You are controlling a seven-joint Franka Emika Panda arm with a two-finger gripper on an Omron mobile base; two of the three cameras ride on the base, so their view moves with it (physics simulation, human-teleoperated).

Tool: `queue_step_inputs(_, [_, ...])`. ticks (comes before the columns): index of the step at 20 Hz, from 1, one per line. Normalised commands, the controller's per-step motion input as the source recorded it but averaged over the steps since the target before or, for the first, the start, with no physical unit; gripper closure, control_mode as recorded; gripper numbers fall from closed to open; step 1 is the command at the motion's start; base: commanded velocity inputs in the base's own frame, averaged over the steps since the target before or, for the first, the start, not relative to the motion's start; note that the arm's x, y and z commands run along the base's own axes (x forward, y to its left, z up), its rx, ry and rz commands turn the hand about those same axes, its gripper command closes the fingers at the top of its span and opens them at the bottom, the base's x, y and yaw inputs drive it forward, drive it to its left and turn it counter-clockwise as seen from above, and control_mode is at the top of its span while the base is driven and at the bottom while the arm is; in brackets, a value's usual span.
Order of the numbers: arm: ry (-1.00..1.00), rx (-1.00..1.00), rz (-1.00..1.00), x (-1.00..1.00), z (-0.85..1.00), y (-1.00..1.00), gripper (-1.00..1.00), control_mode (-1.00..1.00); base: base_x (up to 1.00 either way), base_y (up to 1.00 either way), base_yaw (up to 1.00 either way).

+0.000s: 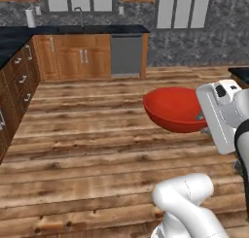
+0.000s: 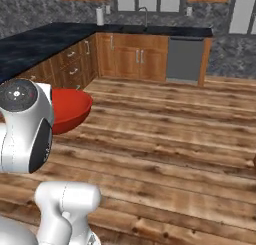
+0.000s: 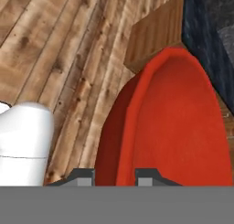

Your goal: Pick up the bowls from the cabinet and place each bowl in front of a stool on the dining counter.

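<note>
One bowl of the two is in hand and in transit, so the task reads as partly under way: neither bowl is set down at a stool in these pictures, and both placements are left to do. The wide plank wood floor (image 1: pixel 87 149) takes up most of both base views, with the base standing out in the open kitchen, well apart from the orange-brown lower cabinets (image 1: pixel 73 55) under the black counter along the far wall. A corner of a black marble bench on an orange-brown wooden base (image 3: pixel 201 31) shows in the hand view just past the bowl; it may be the dining counter, though the slice is too small to be sure.

The glossy red round bowl (image 1: pixel 172 108) hangs above the floor beside the white arm, touching nothing but the gripper (image 3: pixel 115 175). In the hand view the two dark fingertips sit close together on either side of the near rim, clamped on the bowl's wall. The bowl rides tilted, its opening turned partly sideways. Its red inside is bare as far as it shows: nothing lies in it.
</note>
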Motion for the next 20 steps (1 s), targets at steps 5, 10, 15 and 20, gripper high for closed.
queue_step_inputs(5, [0.00,0.00,0.00,0.00,0.00,0.00,1.00,1.00,0.03,0.53,0.60])
queue_step_inputs(10, [0.00,0.00,0.00,0.00,0.00,0.00,1.00,1.00,0.50,0.67,0.50])
queue_step_inputs(15, [0.00,0.00,0.00,0.00,0.00,0.00,1.00,1.00,0.57,0.90,0.12])
queue_step_inputs(20, [0.00,0.00,0.00,0.00,0.00,0.00,1.00,1.00,0.55,0.98,-0.05])
